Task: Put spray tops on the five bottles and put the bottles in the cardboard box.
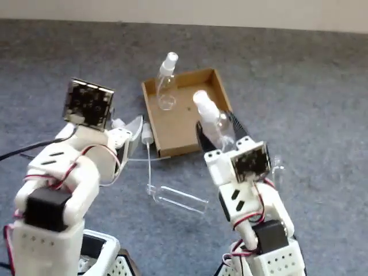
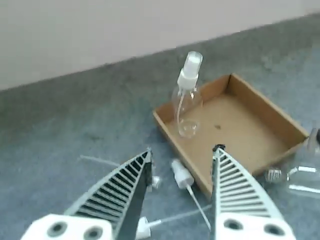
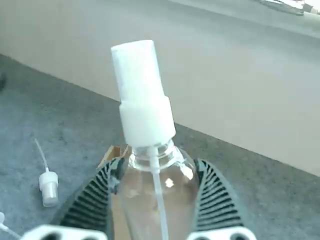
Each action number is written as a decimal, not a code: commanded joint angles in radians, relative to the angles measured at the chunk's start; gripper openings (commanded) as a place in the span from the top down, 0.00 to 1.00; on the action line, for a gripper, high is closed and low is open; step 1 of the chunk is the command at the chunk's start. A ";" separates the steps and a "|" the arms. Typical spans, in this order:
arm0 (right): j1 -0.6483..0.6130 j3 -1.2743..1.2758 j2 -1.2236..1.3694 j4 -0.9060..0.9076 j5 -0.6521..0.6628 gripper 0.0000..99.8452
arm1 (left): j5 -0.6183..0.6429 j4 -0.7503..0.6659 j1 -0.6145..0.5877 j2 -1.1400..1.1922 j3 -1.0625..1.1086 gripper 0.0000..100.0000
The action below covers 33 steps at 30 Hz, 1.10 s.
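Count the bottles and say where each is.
4. A capped bottle stands in the cardboard box; a second bottle is in the right end effector; two capless bottles lie on the carpet. Others may be hidden.

A clear bottle (image 3: 150, 210) with a white spray top (image 3: 142, 95) is gripped between the black ribbed fingers (image 3: 95, 200) of the right gripper (image 3: 159, 167). White ribbed fingers are seen on the left gripper (image 2: 182, 151). Beyond it, a plain brown box (image 2: 270, 107) is set on flecked grey carpet (image 2: 75, 130).
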 commanded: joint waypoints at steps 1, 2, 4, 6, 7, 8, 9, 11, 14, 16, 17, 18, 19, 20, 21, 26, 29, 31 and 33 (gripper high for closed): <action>0.013 -0.237 0.251 -0.036 -0.015 1.00 | 0.000 -0.049 -0.012 -0.008 0.171 0.81; 0.012 -0.294 0.334 -0.036 -0.021 1.00 | 0.000 -0.084 -0.007 -0.008 0.226 0.81; 0.010 -0.407 0.490 -0.033 -0.081 1.00 | 0.000 -0.175 0.018 -0.008 0.337 0.81; 0.008 -0.513 0.624 -0.005 -0.141 1.00 | 0.000 -0.258 0.050 -0.008 0.429 0.81; 0.008 -0.562 0.673 0.022 -0.163 1.00 | 0.000 -0.284 0.062 -0.008 0.453 0.81; 0.008 -0.613 0.717 0.048 -0.190 1.00 | 0.000 -0.299 0.068 -0.008 0.469 0.81; 0.008 -0.654 0.750 0.064 -0.222 1.00 | 0.000 -0.301 0.070 -0.012 0.476 0.81; -0.010 -0.720 0.783 0.064 -0.298 1.00 | 0.000 -0.299 0.070 -0.044 0.484 0.81; -0.091 -0.743 0.789 0.064 -0.328 1.00 | 0.002 -0.299 0.076 -0.139 0.526 0.80; -0.165 -0.743 0.799 0.062 -0.328 1.00 | 0.002 -0.299 0.076 -0.225 0.575 0.76; -0.200 -0.743 0.800 0.062 -0.328 1.00 | 0.002 -0.299 0.076 -0.271 0.599 0.74; -0.228 -0.743 0.802 0.062 -0.328 1.00 | 0.002 -0.299 0.076 -0.317 0.619 0.73; -0.255 -0.743 0.802 0.062 -0.328 1.00 | 0.002 -0.299 0.076 -0.357 0.633 0.73; -0.280 -0.742 0.803 0.062 -0.328 1.00 | 0.002 -0.299 0.076 -0.397 0.642 0.73; -0.298 -0.739 0.812 0.062 -0.328 1.00 | 0.002 -0.299 0.076 -0.430 0.648 0.73; -0.355 -0.730 0.892 0.062 -0.328 1.00 | 0.002 -0.269 0.073 -0.504 0.644 0.73; -0.381 -0.727 0.897 0.070 -0.330 1.00 | 0.002 -0.269 0.070 -0.503 0.653 0.73; -0.387 -0.728 0.878 0.108 -0.330 1.00 | 0.000 -0.270 0.068 -0.503 0.653 0.73; -0.389 -0.730 0.857 0.189 -0.330 1.00 | -0.005 -0.270 0.061 -0.503 0.667 0.73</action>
